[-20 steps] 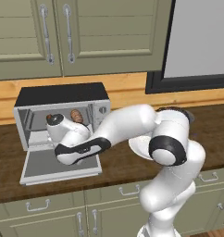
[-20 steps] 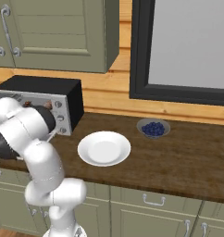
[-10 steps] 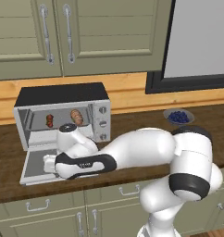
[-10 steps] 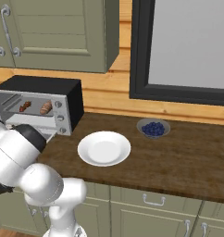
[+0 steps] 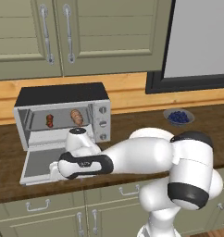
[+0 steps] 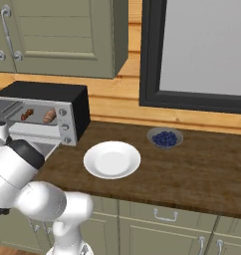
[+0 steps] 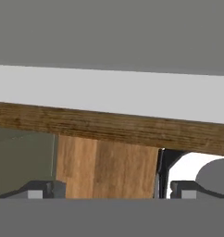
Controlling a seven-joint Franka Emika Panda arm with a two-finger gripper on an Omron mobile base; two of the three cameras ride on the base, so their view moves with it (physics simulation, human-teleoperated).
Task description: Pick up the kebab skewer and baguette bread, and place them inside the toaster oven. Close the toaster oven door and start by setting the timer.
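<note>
Kitchen counter of dark wood, with my gripper (image 5: 54, 169) low at the front lip of the toaster oven door (image 5: 40, 163), fingers spread wide and empty. From them the dropped door runs flat toward 12 o'clock into the toaster oven (image 5: 63, 115), its long edge lying 9 to 3. Inside, the kebab skewer (image 5: 49, 121) sits left of the baguette bread (image 5: 77, 116); I judge closing the door comes next, by lifting that lip

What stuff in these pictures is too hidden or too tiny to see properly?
- Toaster oven door, left base view: the arm covers its front edge and handle.
- Hand, hand view: the bottom edge cuts off its body.
- Kebab skewer, right base view: too small to tell its chunks apart.
- Toaster oven, right base view: the arm hides its lower left.
</note>
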